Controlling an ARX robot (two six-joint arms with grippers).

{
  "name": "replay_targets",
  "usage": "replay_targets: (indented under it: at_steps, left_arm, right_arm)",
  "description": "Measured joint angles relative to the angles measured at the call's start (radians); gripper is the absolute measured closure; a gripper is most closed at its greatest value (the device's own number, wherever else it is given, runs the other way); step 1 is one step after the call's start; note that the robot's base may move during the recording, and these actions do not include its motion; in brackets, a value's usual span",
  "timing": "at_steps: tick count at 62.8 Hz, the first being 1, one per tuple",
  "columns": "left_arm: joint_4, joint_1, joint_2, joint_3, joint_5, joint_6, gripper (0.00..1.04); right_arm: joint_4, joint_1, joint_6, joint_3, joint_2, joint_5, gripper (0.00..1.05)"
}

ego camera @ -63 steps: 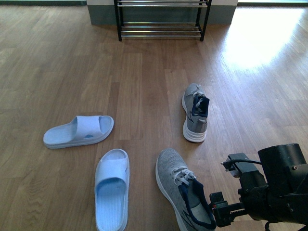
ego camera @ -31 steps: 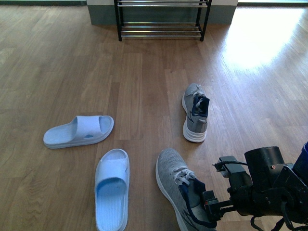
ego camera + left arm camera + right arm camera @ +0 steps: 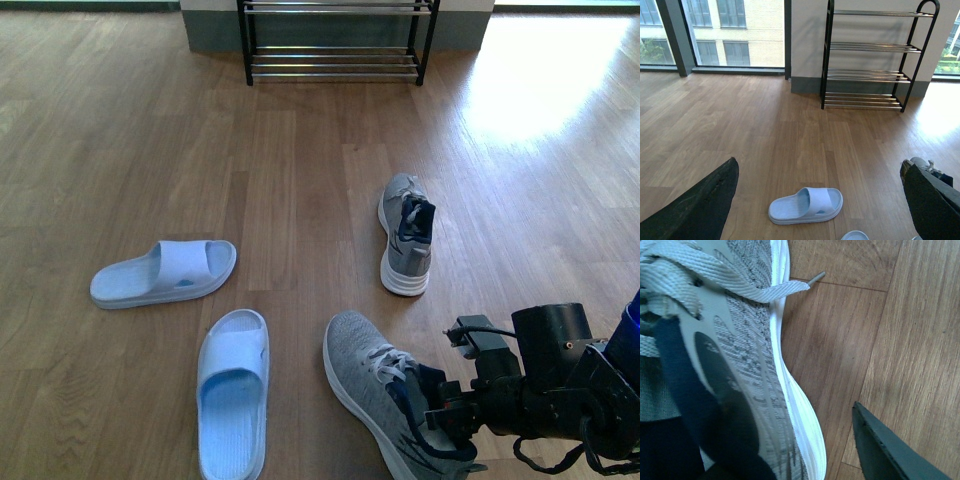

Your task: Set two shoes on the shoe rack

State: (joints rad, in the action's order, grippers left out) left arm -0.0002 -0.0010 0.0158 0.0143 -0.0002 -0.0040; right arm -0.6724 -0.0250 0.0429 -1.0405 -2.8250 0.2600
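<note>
Our right gripper (image 3: pixel 448 418) sits low at the heel end of the near grey sneaker (image 3: pixel 368 375), right against its navy collar. In the right wrist view one dark finger (image 3: pixel 887 452) stands outside the shoe, apart from the white sole (image 3: pixel 802 410), with a strip of wooden floor (image 3: pixel 850 340) between them. We cannot make out the other finger against the dark lining. So the jaws read as parted, not clamped on the shoe. A loose lace (image 3: pixel 765 290) trails over the sneaker's knit side onto the floor.

Our left gripper (image 3: pixel 818 165) is spread wide. Its fingers (image 3: pixel 710 200) show at either edge of the left wrist view, with floor and one slide visible between them.

The near sneaker lies on the floor with its toe angled away and to the left. The second grey sneaker (image 3: pixel 405 235) lies further out, toe toward the shoe rack (image 3: pixel 335 62). To the left lie the two pale blue slides, one crosswise (image 3: pixel 165 272), the other lengthwise (image 3: pixel 233 390) just beside the near sneaker.

The rack stands against the far wall, well apart from all four shoes, its chrome rods running between black side frames
</note>
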Motion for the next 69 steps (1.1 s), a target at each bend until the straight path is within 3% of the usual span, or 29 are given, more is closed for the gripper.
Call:
replay_targets:
  at_steps: [12, 23, 39, 52, 69]
  left_arm:
    - [0.0, 0.0, 0.0, 0.0, 0.0, 0.0, 0.09]
    - [0.0, 0.0, 0.0, 0.0, 0.0, 0.0, 0.09]
    - [0.0, 0.0, 0.0, 0.0, 0.0, 0.0, 0.09]
    - [0.0, 0.0, 0.0, 0.0, 0.0, 0.0, 0.09]
    - [0.0, 0.0, 0.0, 0.0, 0.0, 0.0, 0.09]
  right_arm:
    - [-0.044, -0.001, -0.029, 0.028, 0.01, -0.025, 1.04]
    - [-0.068, -0.034, -0.095, 0.097, 0.095, -0.135, 1.03]
    - [-0.054, -0.137, -0.132, 0.253, 0.379, -0.17, 1.03]
    - [0.041, -0.255, -0.137, 0.428, 0.779, -0.109, 1.03]
    - [0.283, -0.413, -0.187, 0.604, 1.381, 0.074, 1.03]
